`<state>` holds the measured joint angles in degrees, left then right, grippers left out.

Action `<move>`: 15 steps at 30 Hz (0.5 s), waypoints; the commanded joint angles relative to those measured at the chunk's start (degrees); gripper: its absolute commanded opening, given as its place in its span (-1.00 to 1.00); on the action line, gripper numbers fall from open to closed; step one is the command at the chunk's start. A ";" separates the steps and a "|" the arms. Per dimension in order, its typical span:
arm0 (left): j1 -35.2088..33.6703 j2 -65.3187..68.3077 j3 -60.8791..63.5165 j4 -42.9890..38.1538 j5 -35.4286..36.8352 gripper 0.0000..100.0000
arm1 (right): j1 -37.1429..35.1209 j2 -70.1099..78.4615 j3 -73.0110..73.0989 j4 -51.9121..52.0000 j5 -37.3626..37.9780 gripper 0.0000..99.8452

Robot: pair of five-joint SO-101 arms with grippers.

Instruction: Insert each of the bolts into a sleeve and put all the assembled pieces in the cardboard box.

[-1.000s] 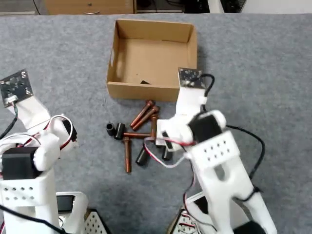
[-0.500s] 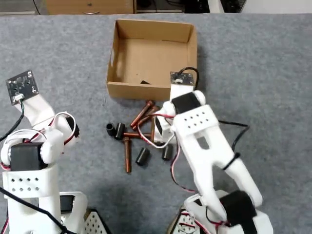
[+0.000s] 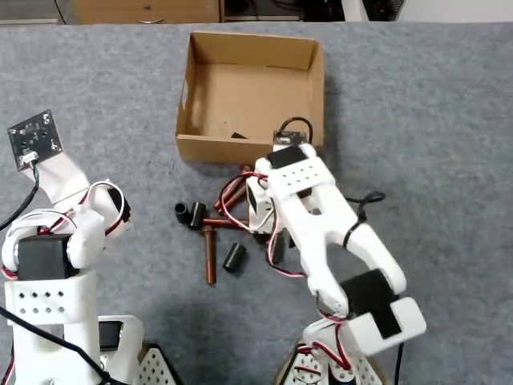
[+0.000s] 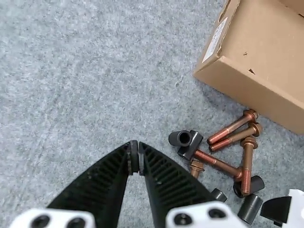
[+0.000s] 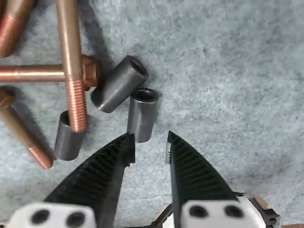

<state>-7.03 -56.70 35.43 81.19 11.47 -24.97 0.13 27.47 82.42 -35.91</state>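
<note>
**Right gripper low over sleeves by the bolt pile; left gripper closed, off to the side**

The right arm (image 3: 309,208) hangs over the pile and hides part of it in the high view. The table is covered in grey carpet (image 3: 417,120).

The cardboard box (image 3: 232,150) is open-topped, just beyond the pile. A small dark scrap (image 3: 237,135) lies inside by its near wall.

The bolts (image 3: 233,191) lie loose on the carpet.
- Two lie slanted side by side, heads toward the box.
- One crosswise bolt (image 3: 224,222) lies parallel to the box front.
- One lone bolt (image 3: 209,257) has its long axis running away from the box, head nearest it.

The right gripper (image 5: 148,144) has a narrow gap between its fingers and holds nothing. The nearest sleeve (image 5: 141,114) is just ahead of its tips, open end away from them. A second sleeve (image 5: 118,83) lies tilted, touching the first. A bolt's threaded tip sits at the mouth of a third sleeve (image 5: 66,137); whether it is inserted is unclear.

The left gripper (image 4: 134,156) has its fingers pressed together with nothing in them. It is over bare carpet, apart from the pile.
</note>
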 commanded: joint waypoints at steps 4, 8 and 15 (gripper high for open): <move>-0.26 -0.04 1.41 -1.76 0.00 -0.96 | 0.40 3.30 -2.07 -1.58 -0.88 -0.75; -0.53 -0.31 5.80 -4.66 0.00 -0.96 | -0.57 6.64 -2.15 -3.52 -0.70 -0.75; -0.62 -0.31 7.12 -4.66 0.00 -0.96 | -2.42 10.59 -2.15 -7.21 -0.70 -0.75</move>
<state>-7.03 -56.70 42.73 77.32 11.47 -26.55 9.98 26.51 76.88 -35.91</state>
